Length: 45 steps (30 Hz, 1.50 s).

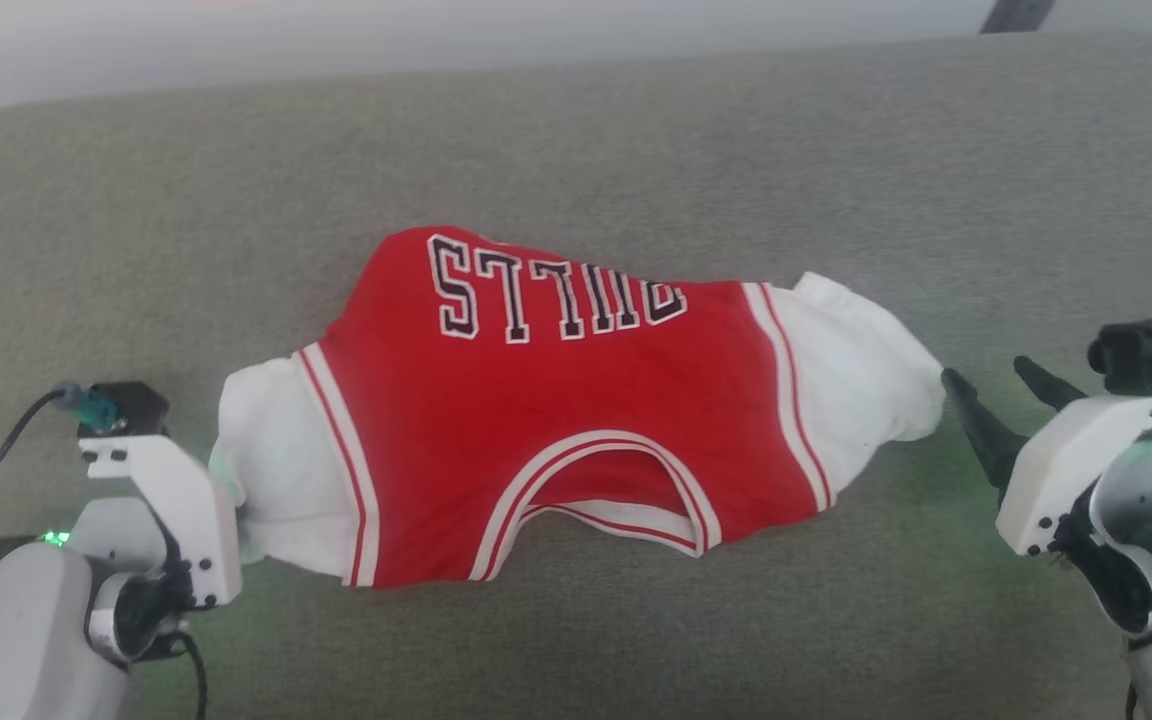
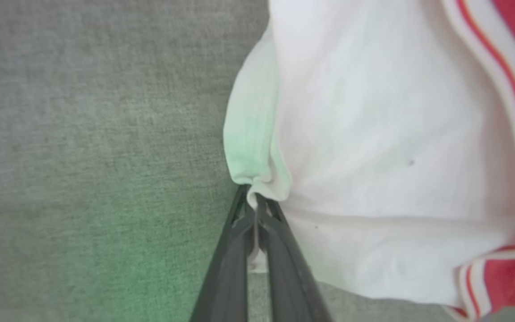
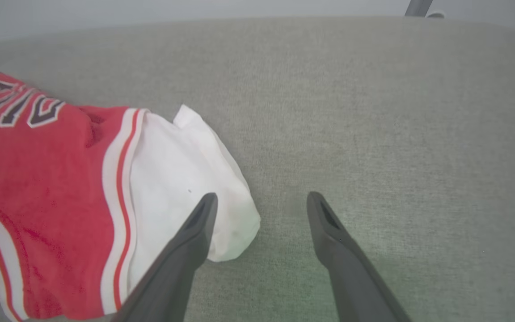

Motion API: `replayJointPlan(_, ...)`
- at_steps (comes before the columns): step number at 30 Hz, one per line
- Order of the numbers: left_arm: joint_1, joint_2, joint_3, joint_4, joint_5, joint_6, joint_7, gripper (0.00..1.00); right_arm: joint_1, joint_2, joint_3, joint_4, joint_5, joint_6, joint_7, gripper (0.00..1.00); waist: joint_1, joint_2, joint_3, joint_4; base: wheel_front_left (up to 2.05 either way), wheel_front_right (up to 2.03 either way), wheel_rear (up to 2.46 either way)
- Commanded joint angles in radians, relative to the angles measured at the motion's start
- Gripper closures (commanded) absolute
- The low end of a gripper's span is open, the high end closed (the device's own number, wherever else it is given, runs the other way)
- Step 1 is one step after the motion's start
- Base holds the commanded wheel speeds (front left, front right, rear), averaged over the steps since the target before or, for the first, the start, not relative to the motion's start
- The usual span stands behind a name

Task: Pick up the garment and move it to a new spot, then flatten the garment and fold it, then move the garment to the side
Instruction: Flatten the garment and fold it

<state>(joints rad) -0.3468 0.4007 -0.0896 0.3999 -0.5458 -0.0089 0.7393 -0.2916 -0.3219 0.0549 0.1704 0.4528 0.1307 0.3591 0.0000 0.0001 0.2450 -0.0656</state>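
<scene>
The garment [image 1: 556, 400], a red jersey with white short sleeves and black "BULLS" lettering, lies spread across the grey cushion with its neck opening toward me. My left gripper [image 2: 255, 197] is shut on the edge of the white sleeve [image 2: 373, 170], cloth pinched between the dark fingers [image 2: 226, 268]. In the head view the left wrist [image 1: 166, 490] sits against the garment's left sleeve, its fingertips hidden. My right gripper [image 1: 986, 385] is open beside the other white sleeve [image 3: 181, 179]; one finger [image 3: 190, 237] overlaps the sleeve's edge, the other stands over bare fabric.
The grey upholstered surface [image 1: 576, 160] stretches wide beyond the garment, with its far edge against a pale wall. A dark leg-like object [image 1: 1016, 14] shows at the top right behind the surface.
</scene>
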Motion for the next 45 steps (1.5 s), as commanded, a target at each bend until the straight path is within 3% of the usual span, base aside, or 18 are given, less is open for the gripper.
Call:
replayJointPlan(1,-0.006,-0.023,-0.016,0.029,0.011,0.002,-0.011,1.00,-0.021,-0.013,0.011,0.016,0.005,0.000,0.012,0.00,0.0000,-0.0001,0.017,0.020,0.00,0.00,0.00)
replayJointPlan(13,-0.060,-0.070,-0.063,0.042,0.013,-0.014,-0.035,1.00,-0.126,-0.078,0.159,0.252,0.095,0.000,0.232,0.00,0.0000,-0.0001,0.077,0.101,0.00,0.00,0.00)
replayJointPlan(14,-0.061,-0.072,-0.066,0.044,0.010,-0.019,-0.036,1.00,-0.134,-0.083,0.174,0.261,0.100,0.000,0.241,0.24,0.0000,-0.0001,0.079,0.105,0.00,0.00,0.00)
replayJointPlan(15,-0.061,-0.076,-0.070,0.046,0.001,-0.028,-0.033,1.00,-0.142,-0.082,0.184,0.269,0.113,0.000,0.247,1.00,0.0000,-0.0001,0.080,0.108,0.00,0.00,0.00)
replayJointPlan(23,-0.096,-0.061,-0.060,0.034,-0.007,0.000,0.001,1.00,-0.201,-0.113,0.210,0.280,0.163,0.000,0.288,1.00,0.0000,-0.0001,0.045,0.111,0.00,0.00,0.00)
replayJointPlan(33,-0.209,-0.005,-0.029,-0.093,0.000,0.058,0.088,1.00,-0.299,-0.117,0.175,0.199,0.213,0.000,0.253,1.00,0.0000,-0.0001,-0.068,0.081,0.00,0.00,0.00)
replayJointPlan(38,-0.345,0.052,-0.019,-0.135,0.016,0.051,0.124,1.00,-0.402,-0.104,0.157,0.153,0.208,0.000,0.250,1.00,0.0000,-0.0001,-0.155,0.052,0.00,0.00,0.00)
replayJointPlan(45,-0.532,0.071,-0.016,-0.088,0.029,0.024,0.088,1.00,-0.549,-0.068,0.143,0.146,0.186,0.000,0.225,1.00,0.0000,-0.0001,-0.222,0.030,0.00,0.00,0.00)
